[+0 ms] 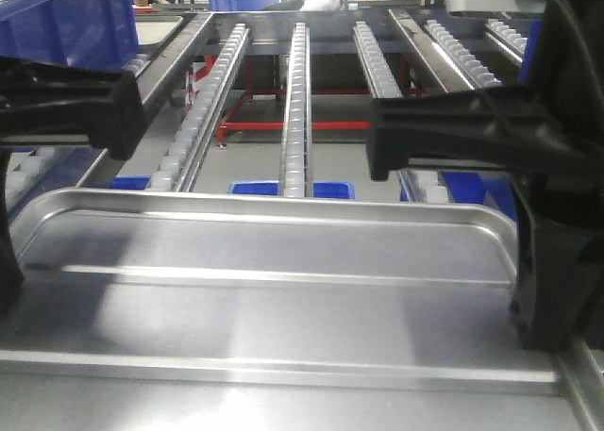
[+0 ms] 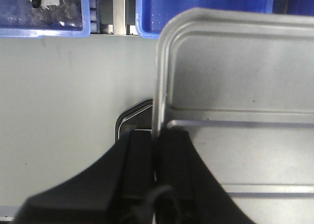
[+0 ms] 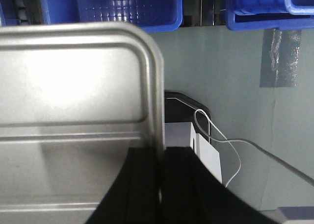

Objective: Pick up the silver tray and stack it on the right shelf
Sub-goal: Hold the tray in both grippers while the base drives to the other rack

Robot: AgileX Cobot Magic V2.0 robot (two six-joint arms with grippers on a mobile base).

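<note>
The left tool (image 2: 157, 158) is clamped on the left rim of the silver tray (image 2: 235, 77), one black finger outside the raised edge and the other inside it, just below the nearer rib. The right tool (image 3: 162, 172) pinches the opposite rim in the same way, with the edge running up out of the narrow gap between its fingers. Held between the two, the tray lies level and open side up, its two long ribs running across from one grip to the other. Both wrist views show the pale grey floor (image 2: 64, 96) beneath it. In the front view the tray fills the foreground, and its far rim lies across the near ends of the right shelf (image 1: 296, 101), whose rails of white rollers run away behind it. Whether the tray touches the shelf cannot be told. Blue bins (image 3: 108, 8) stand on a lower level of the shelf beyond the tray, and a white box (image 3: 189, 138) with a thin cable (image 3: 230, 140) sits just beside its right edge. A blue crate (image 1: 66, 16) stands at the upper left, and a red frame (image 1: 283, 126) shows under the rails.
</note>
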